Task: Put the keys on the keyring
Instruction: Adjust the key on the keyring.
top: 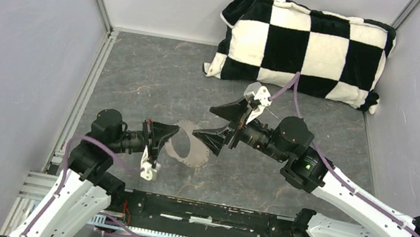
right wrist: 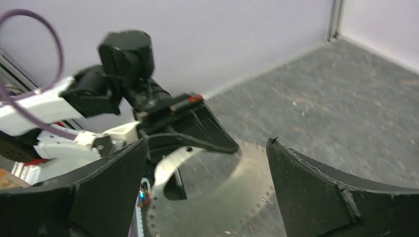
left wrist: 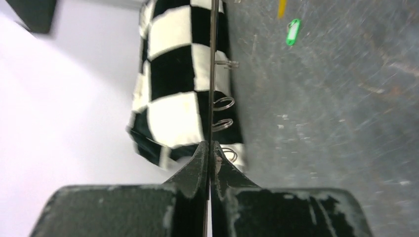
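The keyring is a flat silvery ring with small holes along its rim, held up over the table in front of the left arm. My left gripper is shut on its near edge. In the left wrist view the keyring shows edge-on as a thin line running up from the closed left gripper, with small wire loops hanging off it. My right gripper is open, near the keyring, touching nothing. A green-headed key and a yellow-headed key lie on the table beyond.
A black-and-white chequered pillow lies against the back wall. The grey table is closed in by white walls on the left, right and back. A black rail runs along the near edge between the arm bases.
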